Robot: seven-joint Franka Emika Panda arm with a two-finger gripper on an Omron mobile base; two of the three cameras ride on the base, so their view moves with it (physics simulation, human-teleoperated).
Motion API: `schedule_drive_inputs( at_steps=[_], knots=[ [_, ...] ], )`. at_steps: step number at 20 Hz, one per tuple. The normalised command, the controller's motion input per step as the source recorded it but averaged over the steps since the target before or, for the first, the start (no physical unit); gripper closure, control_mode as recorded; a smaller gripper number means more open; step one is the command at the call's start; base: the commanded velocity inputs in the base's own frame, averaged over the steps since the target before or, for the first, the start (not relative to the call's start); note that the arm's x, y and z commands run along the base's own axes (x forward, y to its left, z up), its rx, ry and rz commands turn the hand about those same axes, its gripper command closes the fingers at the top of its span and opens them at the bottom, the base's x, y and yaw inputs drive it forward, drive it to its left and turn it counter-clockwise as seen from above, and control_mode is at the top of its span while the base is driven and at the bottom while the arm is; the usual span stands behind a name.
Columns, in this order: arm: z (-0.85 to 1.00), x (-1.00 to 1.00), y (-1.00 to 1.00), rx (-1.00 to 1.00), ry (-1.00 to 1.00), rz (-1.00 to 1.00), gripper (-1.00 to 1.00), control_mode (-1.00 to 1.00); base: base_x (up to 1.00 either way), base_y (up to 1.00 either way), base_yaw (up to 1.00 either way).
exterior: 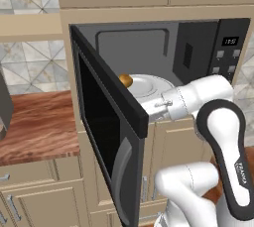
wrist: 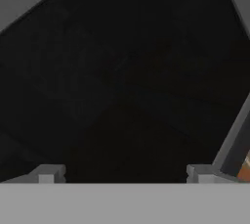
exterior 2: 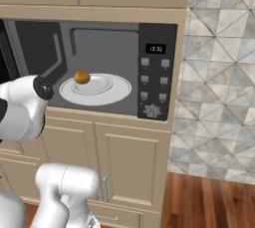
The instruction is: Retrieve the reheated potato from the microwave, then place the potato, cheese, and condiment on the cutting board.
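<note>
From my left base camera, the microwave (exterior: 198, 52) door (exterior: 106, 132) stands swung wide at nine o'clock, with the wooden counter (exterior: 39, 127) beyond it. Past the door's edge I see the potato (exterior: 126, 80) on a white plate (exterior: 149, 86) inside the cavity, at the plate's nine o'clock rim. My arm's wrist reaches in at five o'clock of the plate. On the hand camera, the gripper (wrist: 122, 175) has its jaws released and spread wide, nothing between them, facing a dark surface.

Open microwave (exterior 2: 157, 77), potato (exterior 2: 82, 77) on white plate (exterior 2: 107, 92) inside, white arm (exterior 2: 22, 107) at left
</note>
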Motion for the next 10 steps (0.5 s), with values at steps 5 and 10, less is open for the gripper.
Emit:
schedule_drive_inputs(
  at_steps=[5,10],
  knots=[
    [0.18,0.27,-0.58,-0.06,0.0,-0.18,-1.0,-1.0,0.0,0.0,0.0],
    [0.08,0.36,-0.4,-0.18,0.0,-0.26,-1.0,-1.0,0.0,0.0,0.0]
  ],
)
